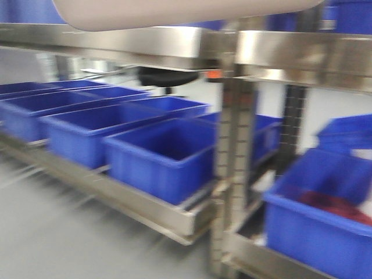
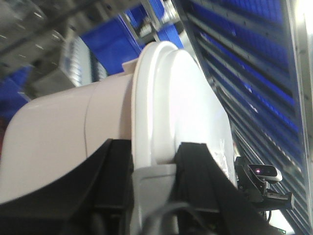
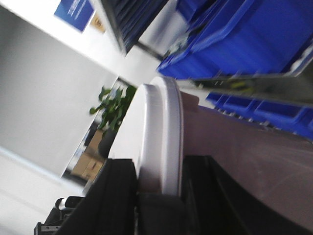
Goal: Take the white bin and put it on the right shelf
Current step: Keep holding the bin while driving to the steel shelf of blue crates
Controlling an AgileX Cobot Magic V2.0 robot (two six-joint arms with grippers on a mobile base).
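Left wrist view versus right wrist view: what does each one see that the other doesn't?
Both wrist views show a small black camera near the lid. Only the right wrist view shows a potted plant and brown boxes. Both show the white bin with its rim pinched between black fingers, left gripper and right gripper, plus blue crates behind.

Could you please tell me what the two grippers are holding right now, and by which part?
The white bin, held by both: the left gripper and the right gripper each clamp its protruding lid rim between their fingers.
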